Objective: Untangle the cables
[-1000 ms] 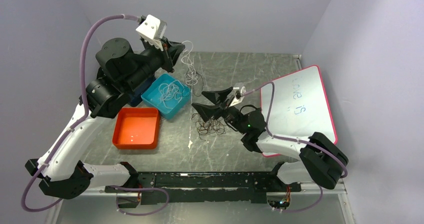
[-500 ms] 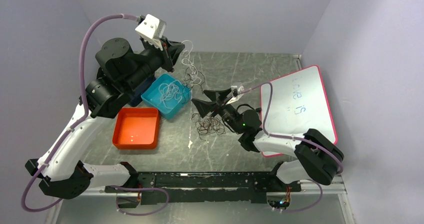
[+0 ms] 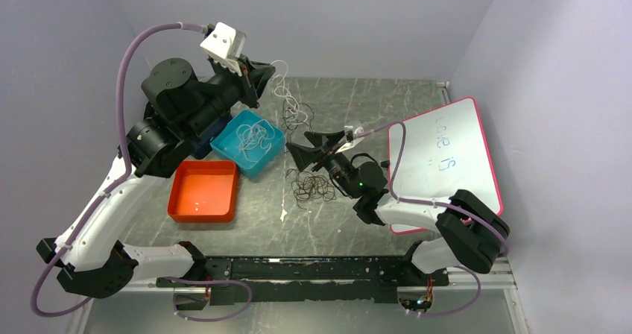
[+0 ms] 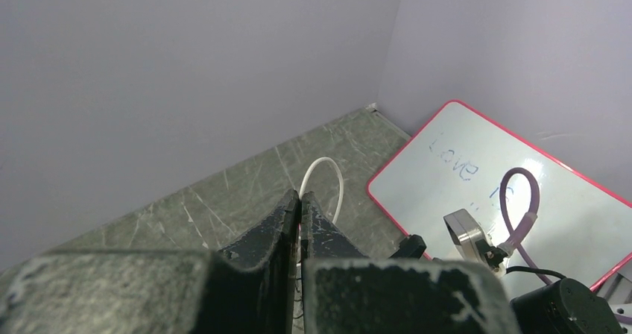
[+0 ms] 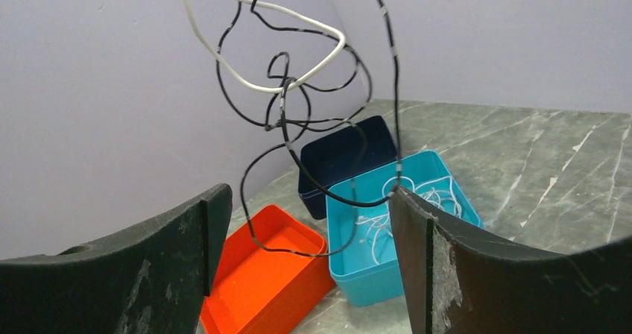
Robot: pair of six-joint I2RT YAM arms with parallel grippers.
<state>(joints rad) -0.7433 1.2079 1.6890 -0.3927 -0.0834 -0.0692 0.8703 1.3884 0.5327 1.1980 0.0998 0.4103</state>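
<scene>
1. From above: the left gripper (image 3: 262,80) is raised, clamped on a white strand; the cables (image 3: 289,110) dangle beneath it; a dark coil (image 3: 311,188) lies on the table (image 3: 387,103); the right gripper (image 3: 314,145) gapes nearby.
2. Left wrist: the fingers pinch a white loop (image 4: 322,179).
3. Right wrist: the jaws stand wide apart; the tangle hangs between and above them, untouched.

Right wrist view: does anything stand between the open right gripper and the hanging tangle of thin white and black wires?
Nothing visible does. The tangle of thin white and black wires hangs in open air ahead of the right gripper, which is open; the teal plastic bin lies behind and below it.
</scene>
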